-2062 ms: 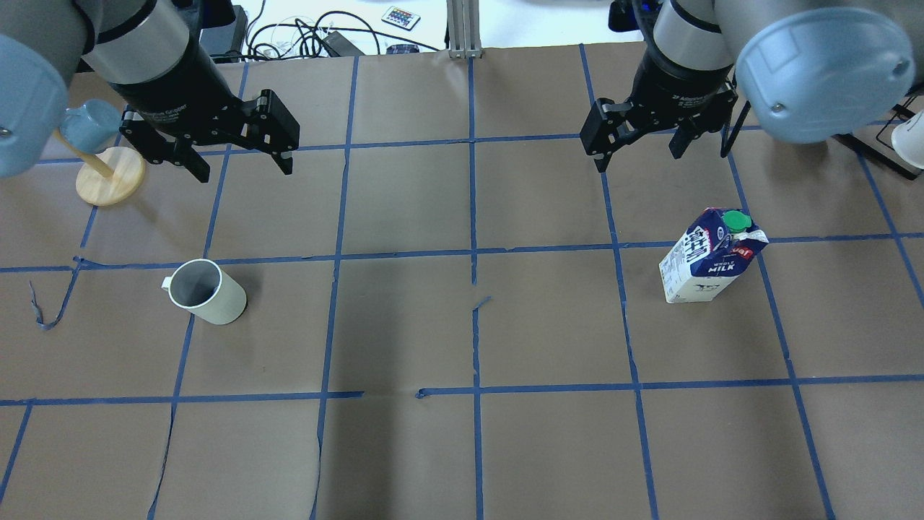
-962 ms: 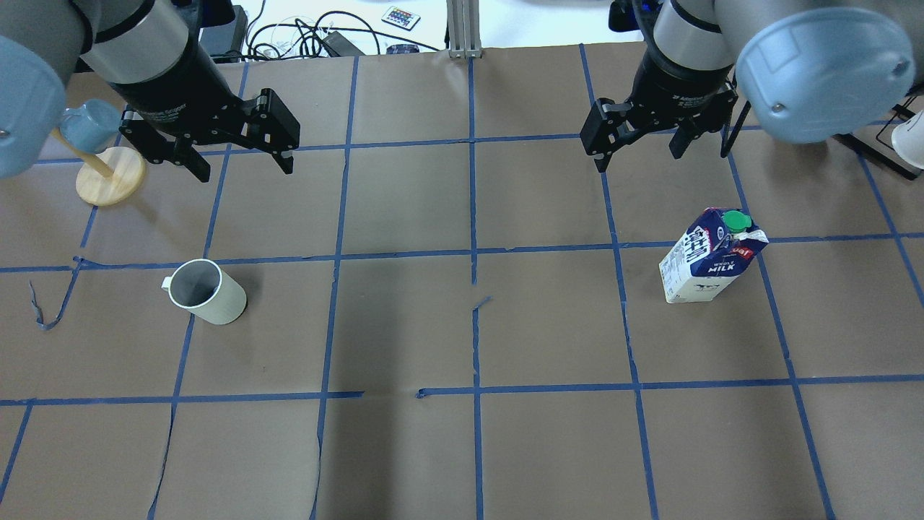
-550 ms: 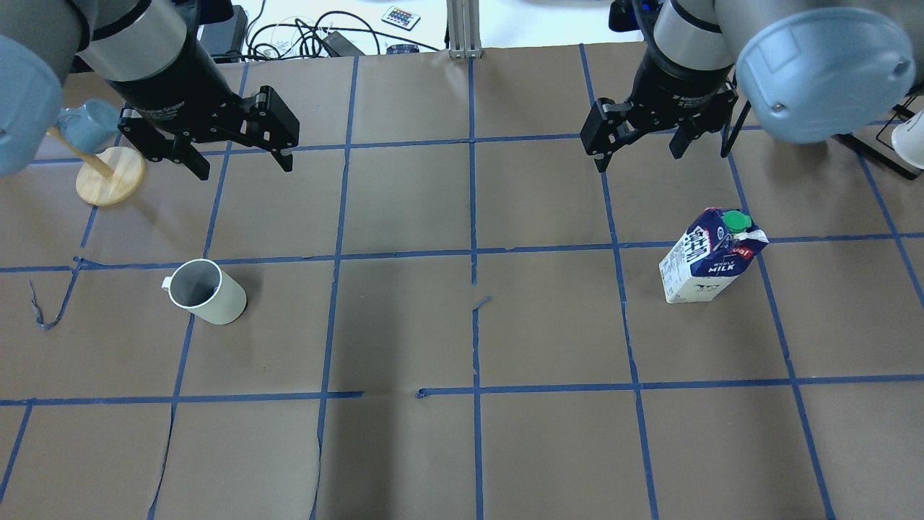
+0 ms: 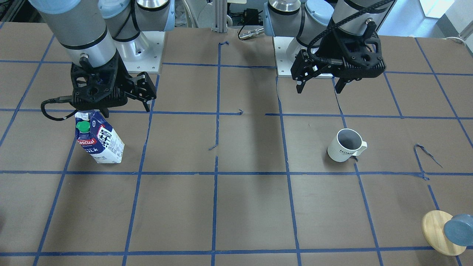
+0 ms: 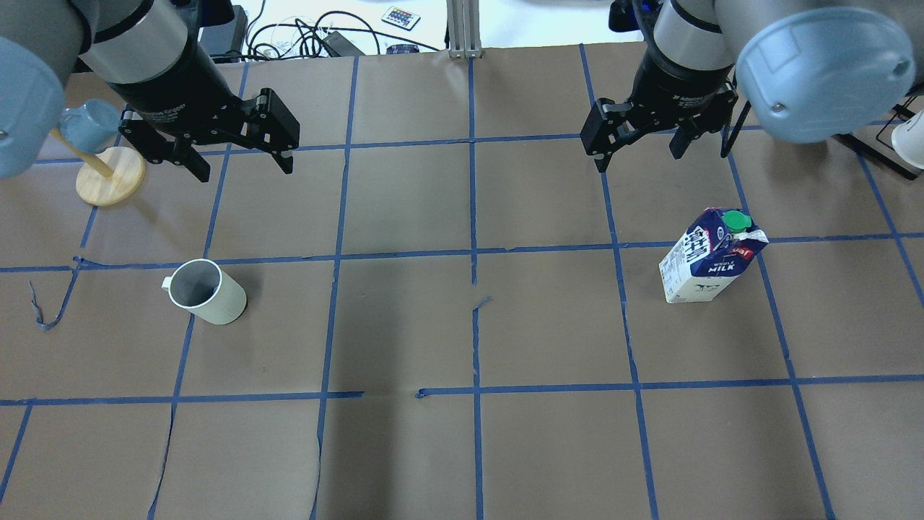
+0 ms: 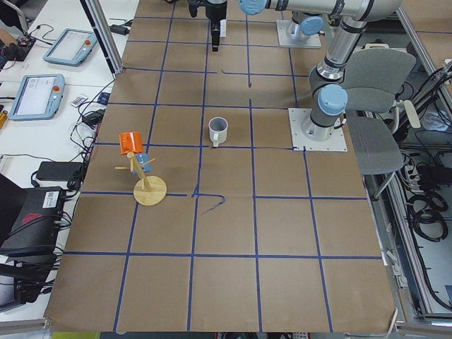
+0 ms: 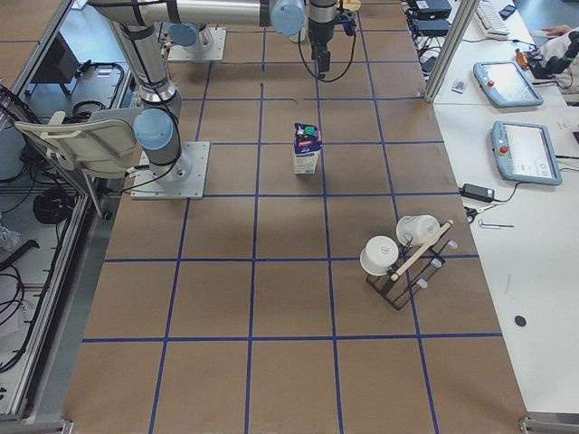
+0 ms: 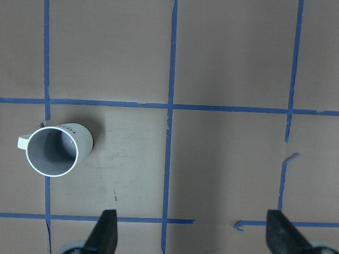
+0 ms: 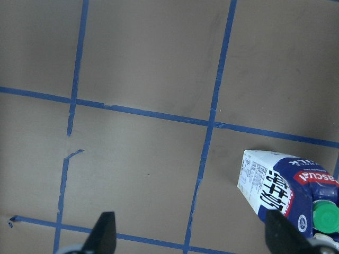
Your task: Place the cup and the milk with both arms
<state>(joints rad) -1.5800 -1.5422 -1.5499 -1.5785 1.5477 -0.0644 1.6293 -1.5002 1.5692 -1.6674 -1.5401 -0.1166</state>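
The white cup point(image 5: 205, 292) stands upright on the brown table, handle pointing left; it also shows in the front view point(image 4: 345, 145), the left side view point(image 6: 217, 130) and the left wrist view point(image 8: 54, 150). My left gripper point(image 5: 240, 163) hangs open and empty above the table, beyond the cup. The blue and white milk carton point(image 5: 709, 256) with a green cap stands upright at the right; it also shows in the front view point(image 4: 98, 138) and the right wrist view point(image 9: 288, 190). My right gripper point(image 5: 639, 150) is open and empty, beyond the carton.
A wooden disc stand with a blue-grey mug point(image 5: 110, 175) stands at the far left, close to my left arm. A black rack with white cups point(image 7: 403, 256) stands at the far right. Blue tape lines grid the table. Cables lie beyond the far edge.
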